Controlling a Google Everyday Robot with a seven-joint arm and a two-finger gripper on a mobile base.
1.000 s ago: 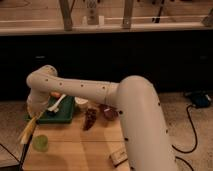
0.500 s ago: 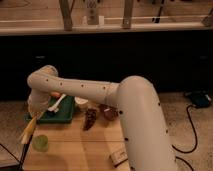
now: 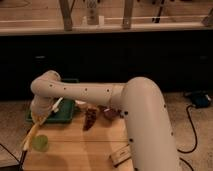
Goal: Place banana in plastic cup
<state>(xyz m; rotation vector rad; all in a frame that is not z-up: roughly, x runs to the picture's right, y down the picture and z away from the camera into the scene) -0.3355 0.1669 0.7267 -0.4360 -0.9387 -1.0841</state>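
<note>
— Where is the gripper [image 3: 40,116]?
— Over the left part of the surface [image 3: 85,147], at the near left corner of the dark green tray [image 3: 67,107]. It is clenched on the upper end of the banana [image 3: 31,134].
— And how does the banana lie?
— It slants down from the gripper toward the left edge of the surface, its lower tip close to that edge. It is not in the plastic cup [image 3: 40,144].
— Where is the cup, then?
— Near the front left corner, upright, just beside the banana's lower half on its right. I cannot tell whether they touch. Nothing shows inside it.
— What is in the tray?
— A slim white object [image 3: 57,104], lying aslant by the gripper. The tray sits at the back left of the surface.
— Anything else?
— Two dark reddish-brown items [image 3: 90,119] lie right of the tray, toward the back edge. A pale block [image 3: 120,158] rests near the front edge. The white arm [image 3: 85,92] reaches in from the right across them.
</note>
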